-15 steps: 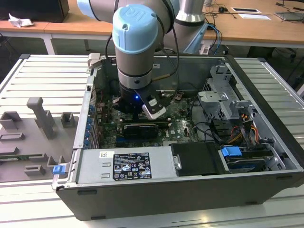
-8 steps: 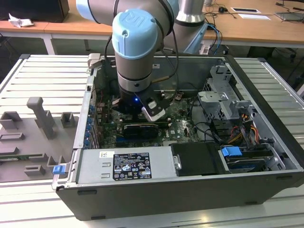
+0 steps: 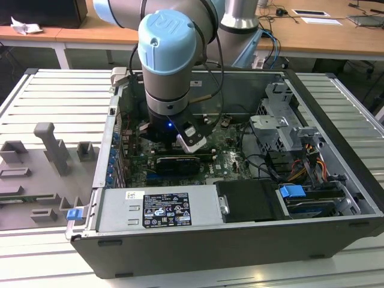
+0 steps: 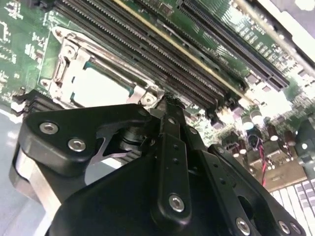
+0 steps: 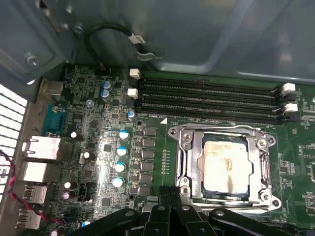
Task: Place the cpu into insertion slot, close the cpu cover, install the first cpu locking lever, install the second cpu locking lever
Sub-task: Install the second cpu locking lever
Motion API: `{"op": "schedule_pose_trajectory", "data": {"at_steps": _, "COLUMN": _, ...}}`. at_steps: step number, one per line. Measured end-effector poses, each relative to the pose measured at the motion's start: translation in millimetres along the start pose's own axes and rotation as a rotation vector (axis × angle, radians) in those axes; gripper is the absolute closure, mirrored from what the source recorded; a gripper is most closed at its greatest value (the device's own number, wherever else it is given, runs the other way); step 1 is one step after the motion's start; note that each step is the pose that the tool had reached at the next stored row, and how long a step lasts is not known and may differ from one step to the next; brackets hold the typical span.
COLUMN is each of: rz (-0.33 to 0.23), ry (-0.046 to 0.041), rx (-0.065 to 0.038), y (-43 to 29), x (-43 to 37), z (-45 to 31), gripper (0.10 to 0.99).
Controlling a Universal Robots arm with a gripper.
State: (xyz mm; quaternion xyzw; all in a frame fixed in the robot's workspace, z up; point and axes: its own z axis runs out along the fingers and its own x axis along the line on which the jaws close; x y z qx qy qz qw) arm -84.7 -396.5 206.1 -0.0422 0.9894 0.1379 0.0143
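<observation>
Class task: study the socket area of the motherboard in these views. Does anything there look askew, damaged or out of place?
Nothing stands out. In the first wrist view the cpu sits flat and square in the insertion slot, with the cpu cover framing it evenly. The memory slots alongside look straight and intact. The pincer sits at the socket's edge.

Cpu: pale silver-grey metal top, dull sheen, faint smudges. Cpu cover: bright bare metal frame, glossy. Circuit board: green, semi-gloss. Memory slots: black matt plastic, white plastic end clips. Claw: black matt links, shiny metal screw heads. Computer case: dark grey painted metal. Tabletop: ribbed pale metal.
</observation>
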Motion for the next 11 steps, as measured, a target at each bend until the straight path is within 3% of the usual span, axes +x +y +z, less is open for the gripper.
{"op": "schedule_pose_trajectory", "data": {"at_steps": 2, "rz": 0.000, "ry": 0.0001, "rx": 0.000, "y": 2.6, "x": 0.3, "z": -9.2, "gripper": 0.980}}
{"op": "schedule_pose_trajectory", "data": {"at_steps": 9, "rz": 0.000, "ry": 0.0007, "rx": 0.000, "y": 8.1, "x": -0.4, "z": -28.2, "gripper": 0.980}}
{"op": "schedule_pose_trajectory", "data": {"at_steps": 11, "rz": 0.000, "ry": 0.0005, "rx": -0.001, "y": 8.2, "x": -0.5, "z": -28.2, "gripper": 0.980}}
